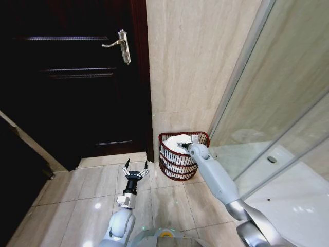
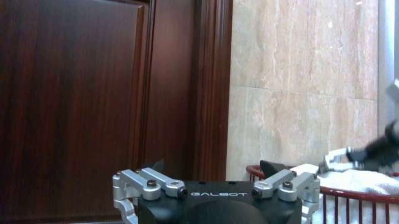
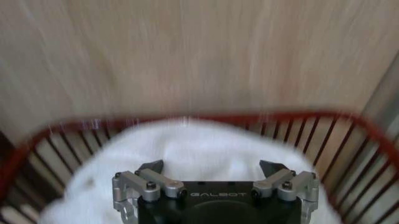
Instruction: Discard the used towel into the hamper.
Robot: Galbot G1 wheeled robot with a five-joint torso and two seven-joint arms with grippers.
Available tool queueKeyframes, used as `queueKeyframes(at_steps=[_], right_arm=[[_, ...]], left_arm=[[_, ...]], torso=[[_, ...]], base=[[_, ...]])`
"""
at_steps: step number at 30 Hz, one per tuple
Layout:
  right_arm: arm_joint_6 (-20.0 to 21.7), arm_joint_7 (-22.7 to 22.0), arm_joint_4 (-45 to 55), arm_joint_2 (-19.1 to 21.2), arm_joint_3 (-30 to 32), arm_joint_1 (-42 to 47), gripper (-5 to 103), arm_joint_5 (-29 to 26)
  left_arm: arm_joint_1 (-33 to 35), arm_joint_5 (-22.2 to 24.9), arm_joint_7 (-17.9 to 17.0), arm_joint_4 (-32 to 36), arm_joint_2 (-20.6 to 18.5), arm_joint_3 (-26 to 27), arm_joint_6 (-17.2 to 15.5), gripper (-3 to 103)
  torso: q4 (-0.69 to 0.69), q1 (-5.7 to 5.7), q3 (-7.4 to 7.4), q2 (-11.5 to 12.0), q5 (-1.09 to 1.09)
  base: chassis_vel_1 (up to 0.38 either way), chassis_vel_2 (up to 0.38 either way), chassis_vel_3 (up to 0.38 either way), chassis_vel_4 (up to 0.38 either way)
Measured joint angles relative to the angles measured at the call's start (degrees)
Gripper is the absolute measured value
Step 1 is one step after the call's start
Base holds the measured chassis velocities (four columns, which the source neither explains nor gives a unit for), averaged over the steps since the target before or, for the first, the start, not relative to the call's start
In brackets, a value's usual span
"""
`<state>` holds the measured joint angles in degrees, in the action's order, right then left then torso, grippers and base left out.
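Note:
The hamper (image 1: 177, 170), a small round dark red wire basket, stands on the floor against the beige wall beside the door frame. The white towel (image 1: 176, 141) lies heaped inside it, rising above the rim. My right gripper (image 1: 183, 145) hovers over the hamper's mouth just above the towel; in the right wrist view its fingertips (image 3: 272, 166) stand spread, open, over the towel (image 3: 206, 149) with nothing held. My left gripper (image 1: 135, 168) stays low over the floor left of the hamper, open and empty. The left wrist view catches the hamper rim (image 2: 349, 192) and towel (image 2: 361, 179).
A dark wooden door (image 1: 72, 77) with a metal handle (image 1: 119, 45) is shut to the left. A glass shower partition (image 1: 272, 113) runs along the right. Beige floor tiles (image 1: 77, 195) lie open in front of the door.

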<state>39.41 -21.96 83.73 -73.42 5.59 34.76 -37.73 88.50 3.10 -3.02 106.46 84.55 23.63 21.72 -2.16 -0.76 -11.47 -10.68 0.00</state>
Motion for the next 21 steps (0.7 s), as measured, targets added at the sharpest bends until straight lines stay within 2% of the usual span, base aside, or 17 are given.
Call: queueKeyframes(at_steps=[3, 6, 11, 16, 21], right_arm=[[0.15, -0.75, 5.22, 1.26, 0.09, 1.62, 100, -0.38], [1.26, -4.05, 13.46, 3.01, 0.12, 6.62, 100, -2.14], [2.28, -5.55, 19.77, 4.85, 1.12, 13.66, 100, -1.76], [1.94, -5.09, 21.17, 5.52, 1.68, 17.06, 100, 0.61], [1.9, -4.83, 17.35, 4.55, 1.74, 15.17, 100, 0.79]], left_arm=[[-0.26, 0.11, 0.01, -0.29, -0.01, -0.02, 0.0, 100], [-0.63, 0.52, 0.09, -0.51, -0.15, -0.04, -0.01, 100], [-0.66, 1.5, 0.6, 0.35, -0.81, 0.53, -0.51, 100], [-0.89, 1.88, 0.88, 0.52, -0.98, 1.16, -0.75, 100], [-0.83, 1.71, 1.02, 0.43, -0.51, 0.88, -0.79, 100]], torso=[[0.02, 0.0, 0.0, -0.01, 0.0], [0.03, -0.01, 0.0, 0.0, 0.01], [0.03, 0.0, 0.01, 0.0, 0.02], [0.03, 0.0, 0.01, -0.01, 0.01], [0.01, 0.0, 0.01, -0.01, 0.01]], base=[[0.0, 0.0, 0.0, 0.0], [0.0, 0.0, 0.0, 0.0], [0.0, 0.0, 0.0, 0.0], [0.0, 0.0, 0.0, 0.0], [0.0, 0.0, 0.0, 0.0]])
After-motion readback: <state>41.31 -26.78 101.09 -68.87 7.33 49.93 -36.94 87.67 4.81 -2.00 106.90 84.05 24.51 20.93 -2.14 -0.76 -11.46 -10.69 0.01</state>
